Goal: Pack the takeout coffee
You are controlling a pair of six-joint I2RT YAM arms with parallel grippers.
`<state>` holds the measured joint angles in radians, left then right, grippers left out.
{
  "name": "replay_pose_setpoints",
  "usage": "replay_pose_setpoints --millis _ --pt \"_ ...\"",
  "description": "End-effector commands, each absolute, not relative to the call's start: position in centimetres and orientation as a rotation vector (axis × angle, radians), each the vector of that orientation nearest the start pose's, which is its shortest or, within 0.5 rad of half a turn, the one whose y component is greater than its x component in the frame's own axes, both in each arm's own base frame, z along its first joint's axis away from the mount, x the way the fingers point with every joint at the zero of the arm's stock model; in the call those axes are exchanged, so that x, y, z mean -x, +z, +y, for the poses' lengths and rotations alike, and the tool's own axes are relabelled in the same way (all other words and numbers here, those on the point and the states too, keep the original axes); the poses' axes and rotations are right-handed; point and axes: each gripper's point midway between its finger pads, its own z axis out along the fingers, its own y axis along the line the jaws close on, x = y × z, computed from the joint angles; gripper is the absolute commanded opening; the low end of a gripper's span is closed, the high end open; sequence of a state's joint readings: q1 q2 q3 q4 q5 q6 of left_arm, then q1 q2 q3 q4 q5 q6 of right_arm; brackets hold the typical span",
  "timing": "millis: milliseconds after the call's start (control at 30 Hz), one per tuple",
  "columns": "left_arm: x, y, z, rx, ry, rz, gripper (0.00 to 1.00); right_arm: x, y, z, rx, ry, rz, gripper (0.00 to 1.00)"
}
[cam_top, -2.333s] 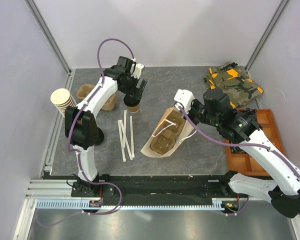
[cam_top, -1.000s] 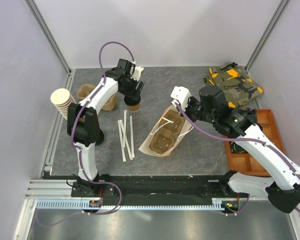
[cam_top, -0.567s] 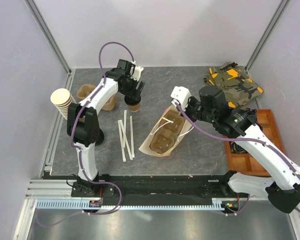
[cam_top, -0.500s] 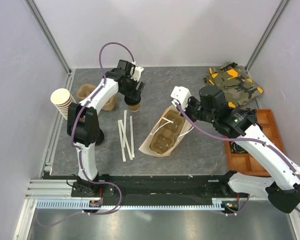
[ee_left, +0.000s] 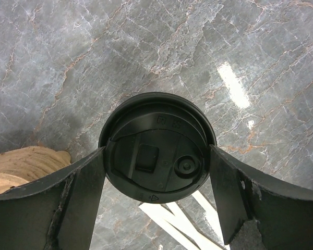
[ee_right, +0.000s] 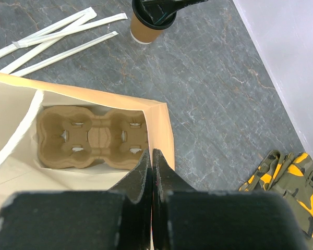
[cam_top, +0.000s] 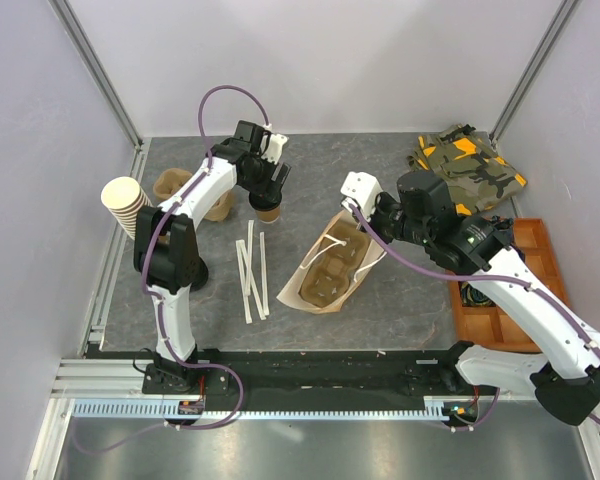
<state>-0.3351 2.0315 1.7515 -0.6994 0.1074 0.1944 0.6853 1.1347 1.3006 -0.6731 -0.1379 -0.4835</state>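
**Left tool straddles takeout coffee, a short carry from the paper bag**

The takeout coffee (cam_top: pixel 268 212) stands upright on the tabletop (cam_top: pixel 380 170), lid on, off the paper bag's (cam_top: pixel 302 292) far-left side and apart from it. The left tool (ee_left: pixel 156 156) hangs directly above it, fingers (ee_left: pixel 81 192) spread either side of the black lid. Whether they touch the rim can't be told, and nothing is clamped. The cup's long axis is vertical, the tool tilted from it, so the grasp looks like a slanted squeeze, then a carry toward the bag's mouth. The left arm is far nearer the cup. The right tool (ee_right: pixel 152 156) is pressed together at the bag's lip, above the cup carrier (ee_right: pixel 91 138) inside. Whether it pinches paper is unclear.
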Motion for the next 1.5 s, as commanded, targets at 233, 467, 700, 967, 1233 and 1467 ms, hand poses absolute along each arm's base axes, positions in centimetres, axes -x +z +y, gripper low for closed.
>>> replay_pose_setpoints --millis 233,467,700,967,1233,1467 --pt "-43.8 5.6 -15.1 -0.802 -0.093 2.601 0.79 -26.5 31.4 22.4 1.198 0.272 1.663 0.0" --pt "-43.8 7.3 -15.6 -0.815 -0.124 2.557 0.67 -26.6 31.5 22.6 1.205 0.276 1.653 0.0" --pt "-43.4 9.4 -15.7 -0.828 -0.139 2.523 0.58 -26.7 31.5 22.9 1.215 0.28 1.648 0.0" --pt "-43.0 11.2 -15.7 -0.826 -0.153 2.501 0.52 -26.6 31.2 23.1 1.228 0.293 1.65 0.0" --pt "-42.5 13.8 -16.3 -0.833 -0.2 2.458 0.45 -26.5 30.9 23.4 1.242 0.304 1.639 0.0" --pt "-41.9 16.9 -16.9 -0.841 -0.255 2.386 0.42 -26.1 31.3 23.9 1.271 0.332 1.592 0.0"
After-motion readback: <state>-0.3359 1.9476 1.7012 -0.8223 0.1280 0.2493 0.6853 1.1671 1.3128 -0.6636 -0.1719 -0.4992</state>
